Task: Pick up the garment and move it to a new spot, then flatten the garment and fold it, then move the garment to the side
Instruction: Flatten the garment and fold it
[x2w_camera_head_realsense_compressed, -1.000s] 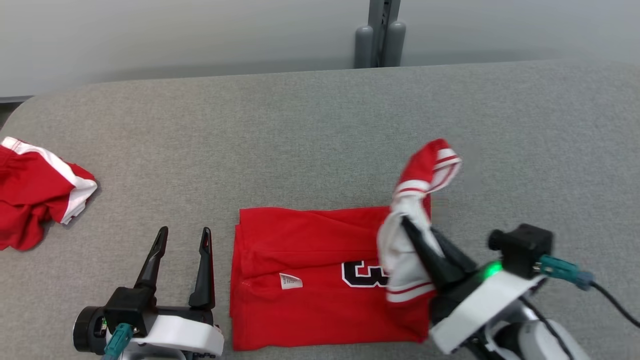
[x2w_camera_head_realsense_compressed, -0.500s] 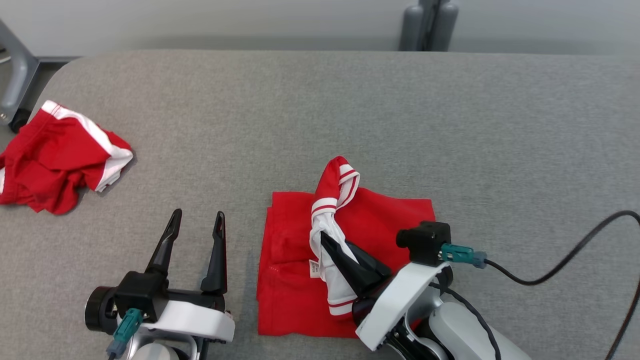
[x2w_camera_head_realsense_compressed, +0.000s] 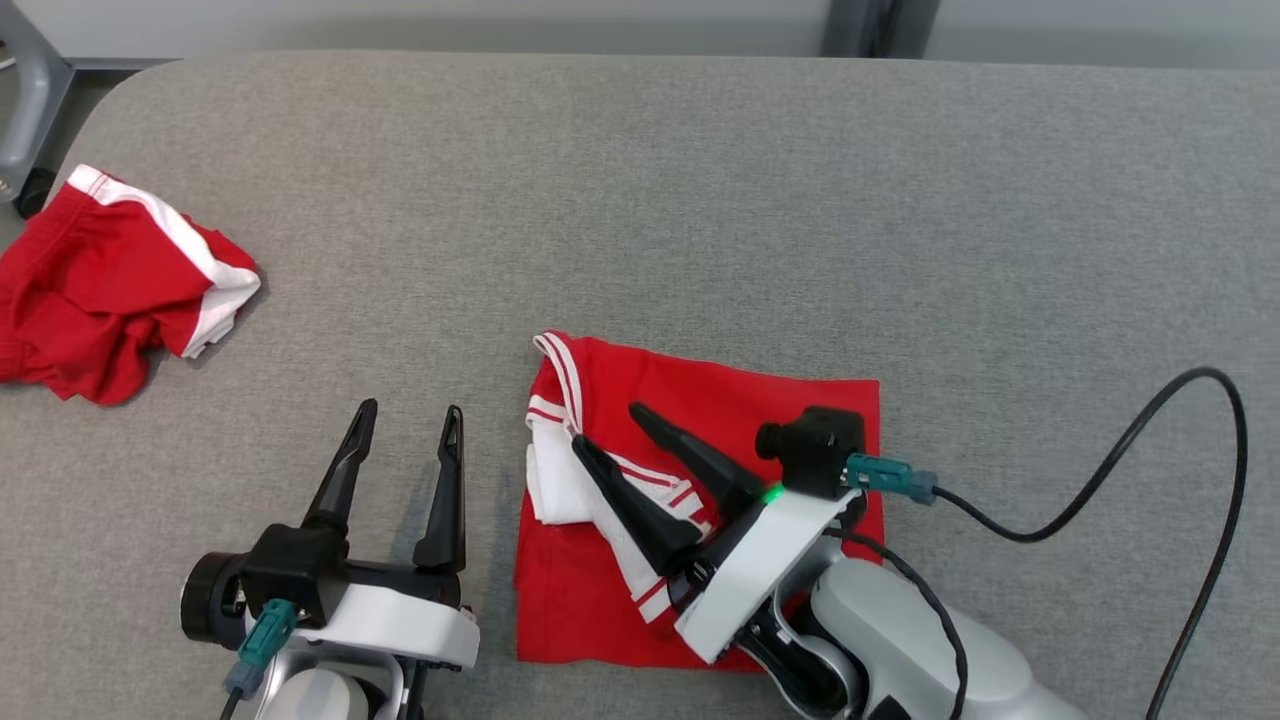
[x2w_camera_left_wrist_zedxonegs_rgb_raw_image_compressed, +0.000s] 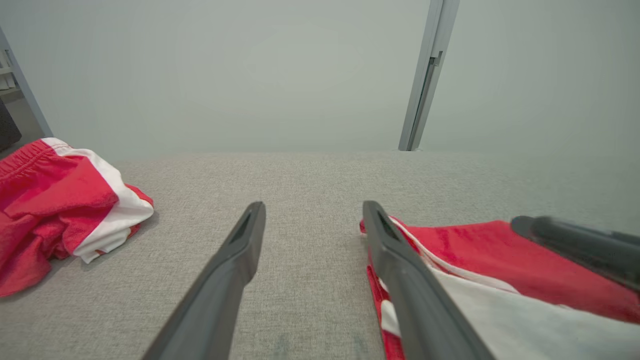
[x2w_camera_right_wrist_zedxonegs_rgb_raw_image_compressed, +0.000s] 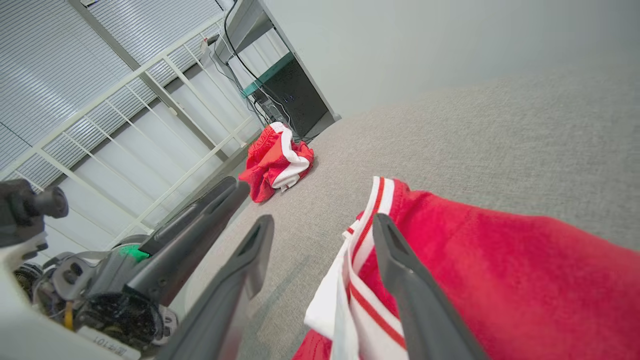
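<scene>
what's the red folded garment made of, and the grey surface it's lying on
Folded garment: probably a thin synthetic sports knit, matte, going by its limp folds and striped white trim.
Grey surface: looks like a coarse woven fabric covering, matte, with a speckled weave visible up close; what lies beneath is hidden.

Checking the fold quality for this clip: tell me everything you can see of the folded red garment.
The red fabric garment lies folded into a rough rectangle on the grey cloth-covered table, near its front edge. A white band with red stripes is turned over its left part, slightly bunched. The fabric looks thin and soft. The right end effector, open, sits over the white band; whether it touches is unclear.
</scene>
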